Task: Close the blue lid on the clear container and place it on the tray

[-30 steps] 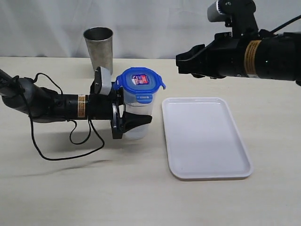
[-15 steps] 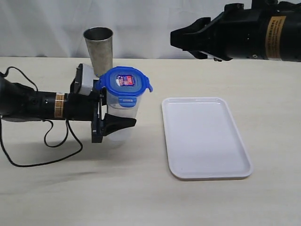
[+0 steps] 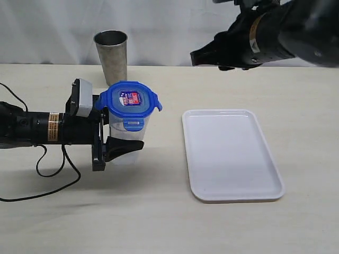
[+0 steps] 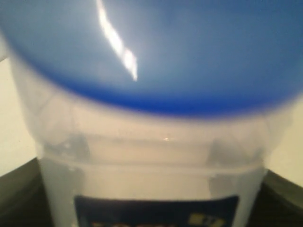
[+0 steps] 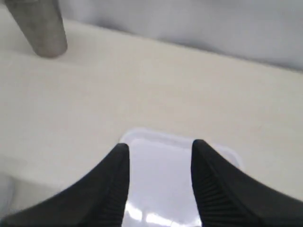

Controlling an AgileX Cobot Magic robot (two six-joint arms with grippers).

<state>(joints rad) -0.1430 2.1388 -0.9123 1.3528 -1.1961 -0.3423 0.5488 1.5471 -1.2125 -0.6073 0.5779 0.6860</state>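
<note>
Grips the clear container (image 3: pixel 119 133) around its body with the left end effector (image 3: pixel 130 138), just under the blue lid (image 3: pixel 128 99) seated on top; holds it upright over the counter (image 3: pixel 159 211), left of the tray (image 3: pixel 231 155) and apart from it, in front of the steel tumbler (image 3: pixel 111 53); hangs the right end effector (image 5: pixel 160 144) high beyond the tray, jaws parted, nothing between them.
</note>
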